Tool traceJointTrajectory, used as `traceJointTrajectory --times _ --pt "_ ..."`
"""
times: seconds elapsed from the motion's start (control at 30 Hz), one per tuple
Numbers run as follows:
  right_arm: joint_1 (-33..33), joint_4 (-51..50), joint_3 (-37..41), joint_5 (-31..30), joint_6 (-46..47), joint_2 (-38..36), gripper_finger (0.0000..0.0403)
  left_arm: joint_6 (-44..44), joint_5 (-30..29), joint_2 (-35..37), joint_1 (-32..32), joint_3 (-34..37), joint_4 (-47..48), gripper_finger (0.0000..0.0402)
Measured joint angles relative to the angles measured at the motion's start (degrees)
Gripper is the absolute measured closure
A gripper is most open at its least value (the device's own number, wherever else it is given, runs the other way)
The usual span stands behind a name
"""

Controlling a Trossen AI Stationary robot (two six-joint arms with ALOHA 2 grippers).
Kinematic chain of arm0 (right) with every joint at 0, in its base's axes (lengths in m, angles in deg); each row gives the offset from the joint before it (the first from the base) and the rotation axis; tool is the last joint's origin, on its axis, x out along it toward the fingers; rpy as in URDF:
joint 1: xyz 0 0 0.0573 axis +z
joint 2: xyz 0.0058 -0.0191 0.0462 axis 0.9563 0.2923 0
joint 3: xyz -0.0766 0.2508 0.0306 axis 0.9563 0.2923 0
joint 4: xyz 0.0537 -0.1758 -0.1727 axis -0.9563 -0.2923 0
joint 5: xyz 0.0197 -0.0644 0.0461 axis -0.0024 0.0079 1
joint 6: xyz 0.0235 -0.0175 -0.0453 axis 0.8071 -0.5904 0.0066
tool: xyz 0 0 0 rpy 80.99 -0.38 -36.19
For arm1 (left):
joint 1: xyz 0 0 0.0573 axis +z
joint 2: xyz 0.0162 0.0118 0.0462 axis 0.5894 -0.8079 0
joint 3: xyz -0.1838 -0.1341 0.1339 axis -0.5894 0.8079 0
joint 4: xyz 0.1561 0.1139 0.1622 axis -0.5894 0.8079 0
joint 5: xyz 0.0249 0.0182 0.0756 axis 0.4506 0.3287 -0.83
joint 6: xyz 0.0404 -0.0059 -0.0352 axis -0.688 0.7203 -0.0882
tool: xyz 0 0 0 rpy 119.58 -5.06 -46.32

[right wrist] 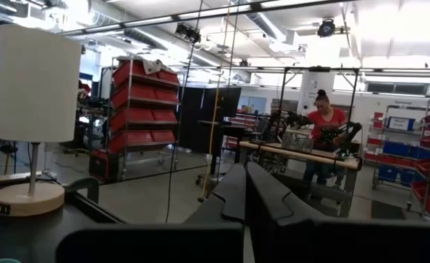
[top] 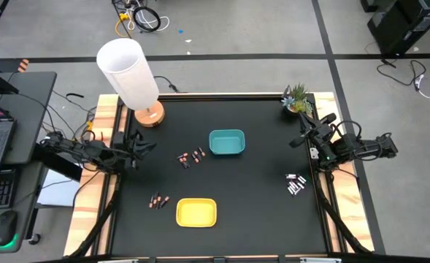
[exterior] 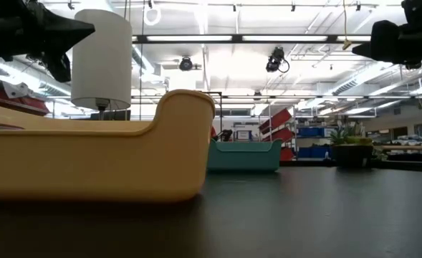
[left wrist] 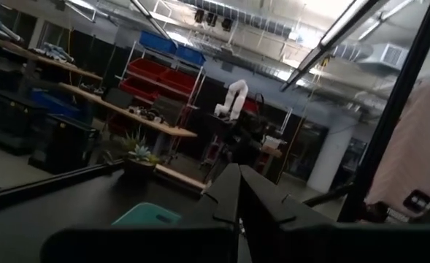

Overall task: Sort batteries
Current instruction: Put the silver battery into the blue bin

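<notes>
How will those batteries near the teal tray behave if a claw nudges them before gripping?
The batteries are small cylinders lying on their sides on the flat black table, so they would probably roll. They lie close together, so nudging one may scatter the others. They look rigid, unlikely to bend in a grip.

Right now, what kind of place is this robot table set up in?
Most likely a robotics lab or workshop in a warehouse-style hall: shelving with red bins, exposed ceiling ducts and strip lights, and a person at a workbench handling other equipment.
</notes>
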Motion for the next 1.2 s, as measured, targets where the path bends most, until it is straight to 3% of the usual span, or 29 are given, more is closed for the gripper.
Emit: traceJointTrajectory --times 0.07,0.17,0.4,0.83,0.97,1.2 --pt "0.0 0.25 0.02 0.59 2.93 0.0 0.04 -0.38 0.01 -0.02 0.0 0.0 1.47 0.0382" --pt "0.0 -0.28 0.0 6.29 13.07 0.02 0.04 -0.36 -0.02 -0.02 0.0 0.01 2.9 0.0382" --pt "-0.08 -5.88 0.02 32.76 28.72 1.6 0.04 -0.41 0.28 -0.02 0.0 0.0 4.93 0.0382" --pt "-0.09 -4.79 0.01 34.93 27.64 5.43 0.04 -0.47 1.14 -0.35 0.0 0.0 5.36 0.0382" --pt "-0.09 -1.21 0.01 37.94 31.52 5.42 0.04 -0.43 1.14 -0.35 0.0 0.02 5.04 0.0382" --pt "-0.09 3.04 0.0 37.61 35.73 5.4 0.0395 2.83 -1.02 -0.35 0.0 0.02 4.68 0.0382"
